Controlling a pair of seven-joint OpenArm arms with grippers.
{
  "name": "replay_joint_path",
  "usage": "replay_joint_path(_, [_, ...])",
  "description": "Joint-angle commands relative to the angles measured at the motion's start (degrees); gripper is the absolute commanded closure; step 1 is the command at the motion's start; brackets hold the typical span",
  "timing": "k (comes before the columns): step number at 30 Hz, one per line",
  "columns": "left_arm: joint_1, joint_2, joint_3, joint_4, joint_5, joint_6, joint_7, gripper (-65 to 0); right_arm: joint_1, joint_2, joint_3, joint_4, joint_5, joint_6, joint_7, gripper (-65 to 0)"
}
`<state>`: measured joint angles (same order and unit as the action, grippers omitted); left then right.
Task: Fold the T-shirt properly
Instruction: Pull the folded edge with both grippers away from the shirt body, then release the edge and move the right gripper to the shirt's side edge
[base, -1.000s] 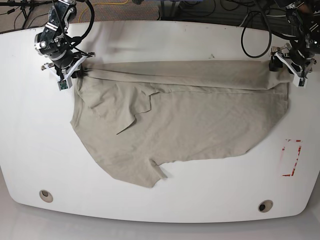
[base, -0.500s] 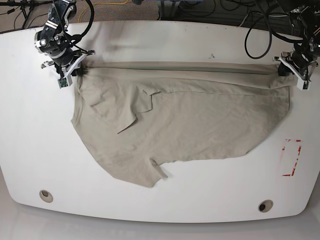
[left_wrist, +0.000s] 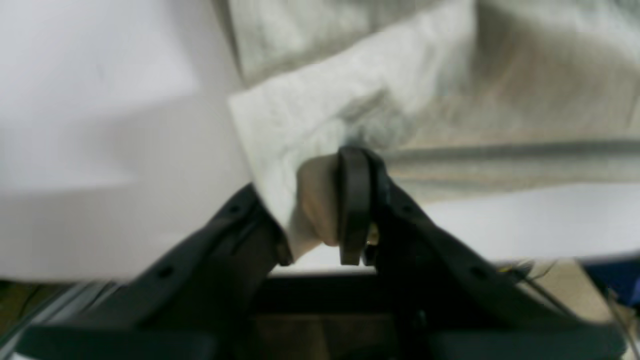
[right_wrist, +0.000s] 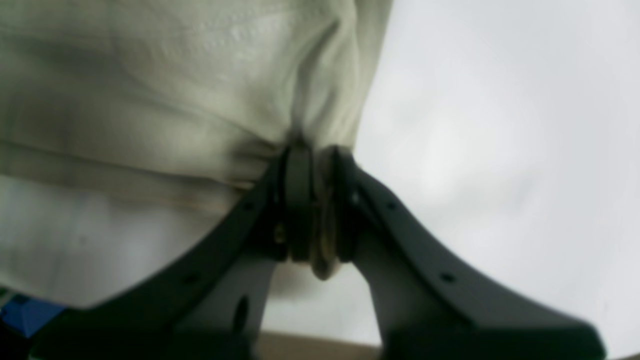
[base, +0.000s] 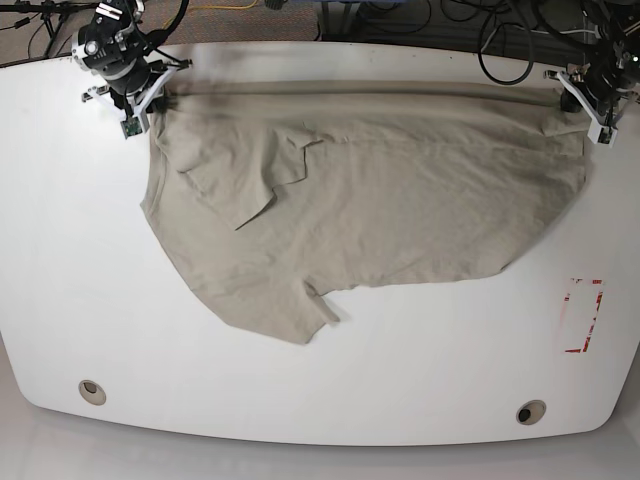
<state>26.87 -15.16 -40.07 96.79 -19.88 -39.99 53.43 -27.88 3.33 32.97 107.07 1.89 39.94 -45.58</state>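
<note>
Beige T-shirt (base: 380, 200) spread across white table (base: 80, 280), far edge stretched taut between two grippers. Left gripper (base: 583, 103) at far right corner, clenched on cloth. Right gripper (base: 143, 92) at far left corner, clenched on cloth. Red-marked rectangle (base: 583, 315) near right edge.

Both wrist views blurred, T-shirt (right_wrist: 175, 100) cut off by their edges
</note>
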Motion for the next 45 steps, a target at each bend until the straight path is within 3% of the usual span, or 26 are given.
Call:
replay_joint_path(1, [2.6, -1.1, -0.4, 3.3, -0.6, 0.0, -0.8, -11.3, -2.1, 0.2, 0.4, 1.5, -0.7, 0.1, -1.5, -4.3])
replay_joint_path(8, [5.3, -1.2, -0.4, 5.0, -0.6, 0.0, -0.8, -12.4, -5.0, 0.3, 0.4, 2.4, -0.7, 0.1, -1.3, -4.4])
replay_joint_path(15, [5.1, -2.3, -0.4, 5.0, -0.6, 0.0, -0.8, -27.8, -4.9, 0.3, 0.4, 2.4, -0.8, 0.1, -1.4, -5.9])
replay_joint_path(19, [5.0, -2.5, -0.4, 5.7, -0.6, 0.0, -0.8, -33.6, -4.8, 0.4, 0.4, 3.7, -1.1, 0.1, -1.4, -17.6])
replay_joint_path(25, [4.9, -3.6, -0.4, 9.8, -0.6, 0.0, -0.8, -35.7, -5.3, 0.4, 0.4, 8.3, -1.1, 0.1, -1.5, -38.7])
replay_joint_path(28, [4.9, -4.0, -0.4, 11.8, -1.1, 0.0, -0.6, -35.7, -5.2, 0.4, 0.4, 9.4, -0.9, 0.1, -1.5, -44.2])
replay_joint_path(37, [-0.3, -6.1, -2.2, 13.6, -5.5, 0.0, 5.6, -35.4, -1.3, 0.8, 0.1, 9.4, -1.1, 0.1, -1.5, -45.3])
replay_joint_path(45, [-6.3, -6.1, -5.4, 13.6, -6.5, 0.0, 6.2, -35.4, 5.2, 0.8, 0.0, 9.3, -1.1, 0.1, -1.5, -45.3])
